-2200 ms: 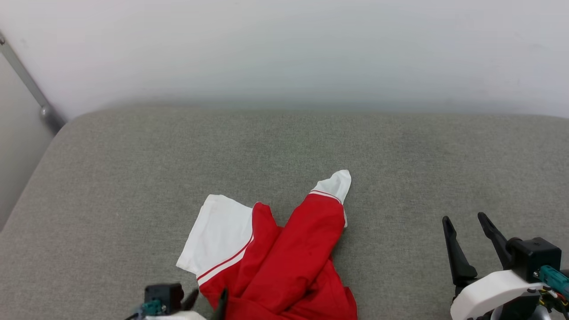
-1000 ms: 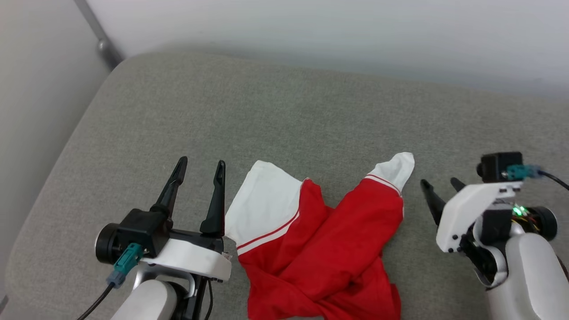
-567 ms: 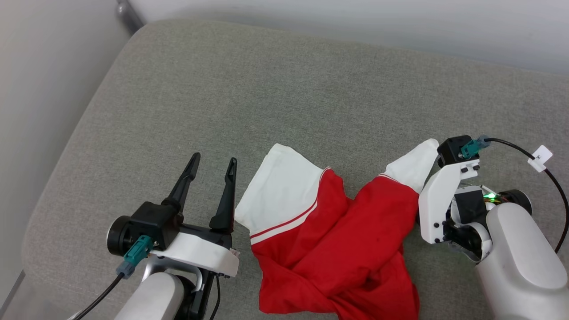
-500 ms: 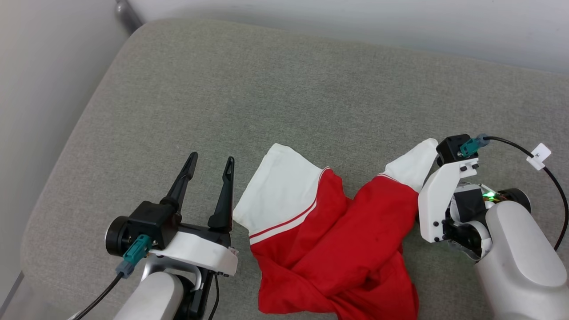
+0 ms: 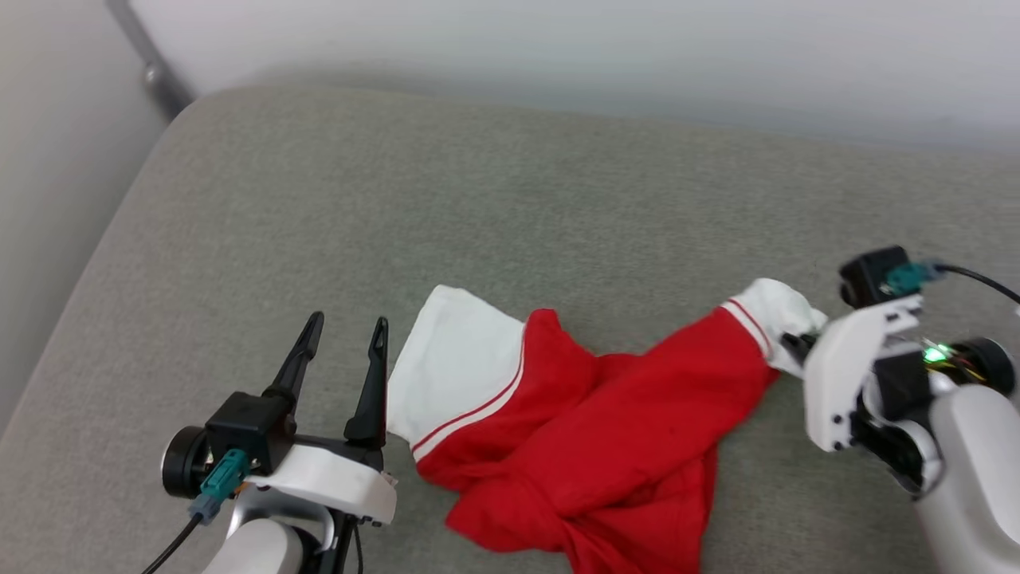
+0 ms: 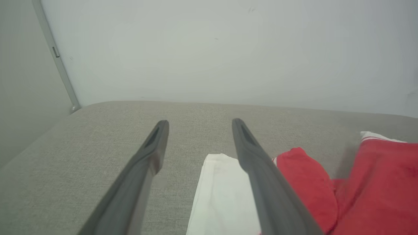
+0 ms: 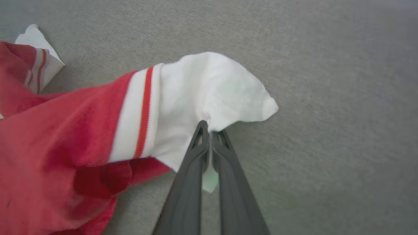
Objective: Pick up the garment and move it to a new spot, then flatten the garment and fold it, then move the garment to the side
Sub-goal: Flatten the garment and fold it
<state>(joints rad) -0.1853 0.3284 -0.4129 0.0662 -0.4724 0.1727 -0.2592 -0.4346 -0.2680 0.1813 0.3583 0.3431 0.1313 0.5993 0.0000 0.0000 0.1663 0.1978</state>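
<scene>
The garment [image 5: 590, 430], a bright red jersey with white red-striped trim, lies crumpled on the grey cushion [image 5: 494, 199]. My right gripper [image 5: 789, 343] is shut on the white cuff at the garment's right end; in the right wrist view the white cloth [image 7: 209, 94] is pinched between the closed fingers [image 7: 209, 130]. My left gripper [image 5: 343, 327] stands open just left of the garment's white panel [image 5: 454, 375], its right finger at the panel's edge. The left wrist view shows the white panel [image 6: 218, 195] between and under the spread fingers [image 6: 199, 122]. No lettering shows.
A pale wall [image 5: 558, 48] rises behind the cushion. A grey metal bar [image 5: 147, 68] runs down the wall at the far left corner. Bare grey cushion stretches beyond the garment and to both sides.
My right gripper has shut on the white cuff and drawn that sleeve out to the right. The head camera has shifted. The left gripper stays open beside the white panel.
</scene>
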